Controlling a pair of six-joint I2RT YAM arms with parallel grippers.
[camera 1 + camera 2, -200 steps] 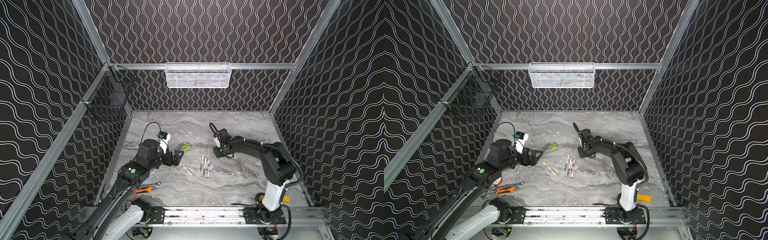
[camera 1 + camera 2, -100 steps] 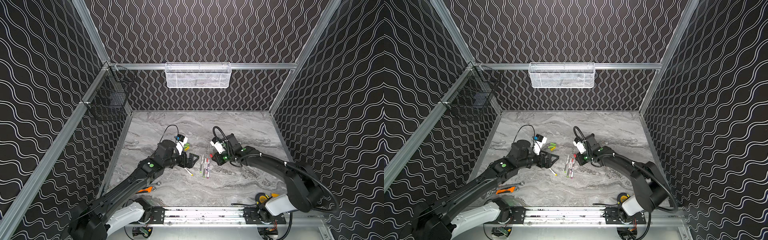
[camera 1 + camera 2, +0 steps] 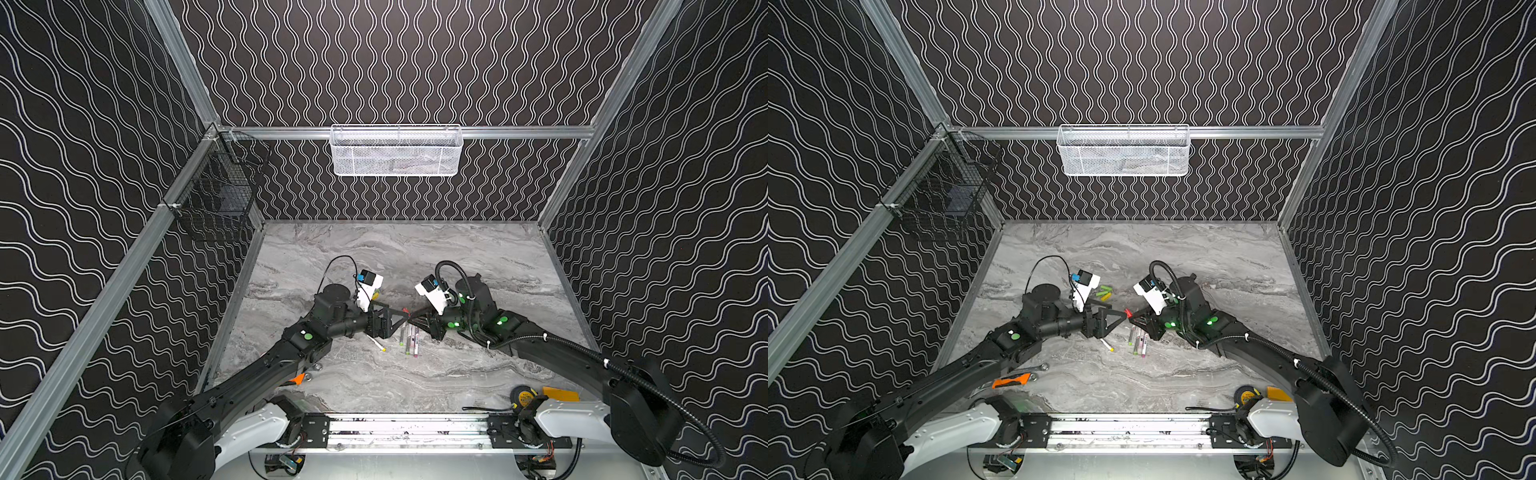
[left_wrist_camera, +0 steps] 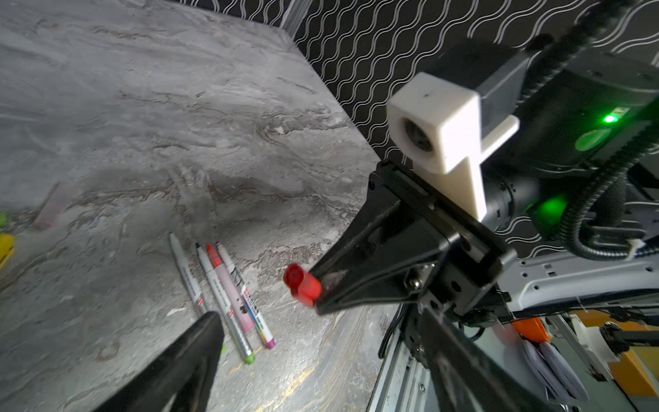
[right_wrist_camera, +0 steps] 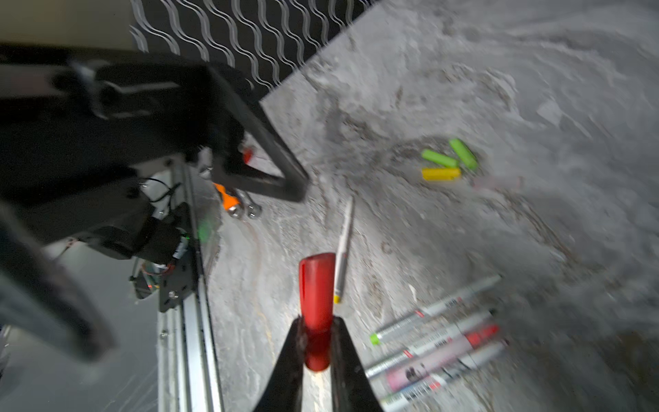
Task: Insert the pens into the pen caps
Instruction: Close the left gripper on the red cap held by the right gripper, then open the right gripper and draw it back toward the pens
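Note:
My right gripper is shut on a red pen cap, held off the table with its open end toward the left arm. The same cap shows in both top views and in the left wrist view. Facing it tip to tip, my left gripper is open and empty; both fingers show. Several pens lie side by side below. A lone yellow-ended pen lies to their left. Two green caps and a yellow cap lie farther back.
An orange-handled tool and a wrench lie under the left arm. A tape measure sits front right by the rail. A white mesh basket and a black wire basket hang on the walls.
Both arms have swung toward the middle. The right gripper brought the red cap forward and leftward, and the left gripper moved right until the two face each other above the pens.

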